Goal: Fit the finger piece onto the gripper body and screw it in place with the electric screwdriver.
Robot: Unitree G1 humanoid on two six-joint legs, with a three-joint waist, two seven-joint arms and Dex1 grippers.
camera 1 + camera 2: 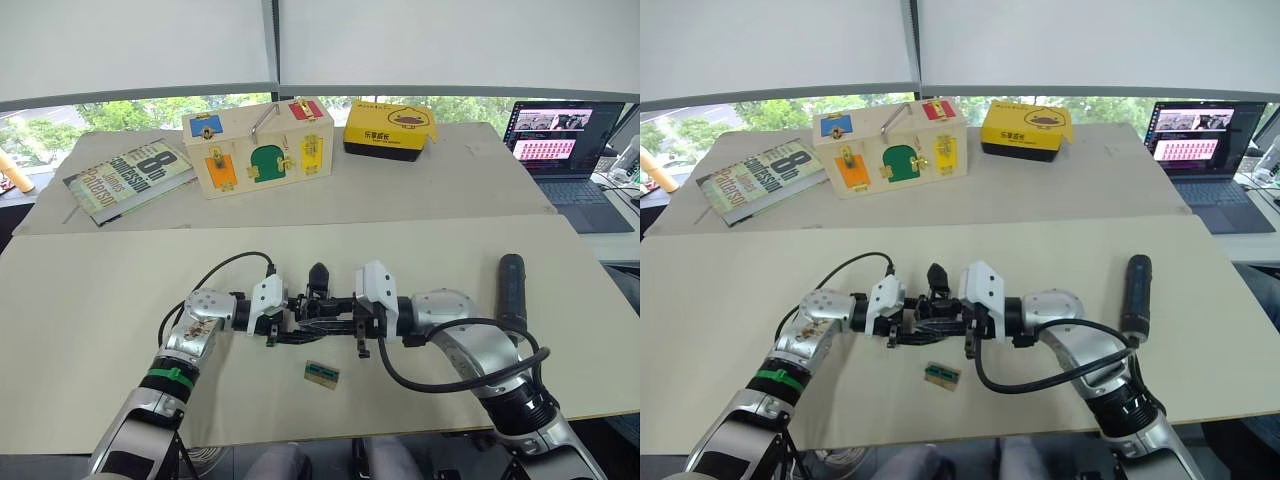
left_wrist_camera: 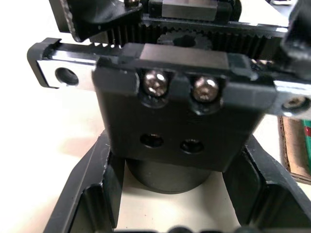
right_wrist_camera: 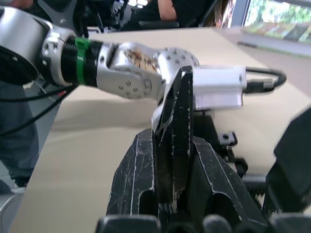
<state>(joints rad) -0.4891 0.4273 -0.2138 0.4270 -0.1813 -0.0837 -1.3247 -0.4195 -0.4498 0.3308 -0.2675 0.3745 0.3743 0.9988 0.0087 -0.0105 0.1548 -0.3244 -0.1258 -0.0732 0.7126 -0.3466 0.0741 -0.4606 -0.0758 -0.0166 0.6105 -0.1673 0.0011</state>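
The gripper body [image 1: 318,285] sits between the left gripper [image 1: 292,325] and the right gripper [image 1: 335,322], whose jaws meet at it. The small tray [image 1: 322,374] lies just before the jaws on the table [image 1: 90,300]. The electric screwdriver [image 1: 512,290] lies well to their right.

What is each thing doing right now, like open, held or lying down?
gripper body: held between left end effector fingers.
finger piece: clamped upright in right end effector.
electric screwdriver: lying on the table, untouched.
laptop: open, screen on.
small tray: flat on table.
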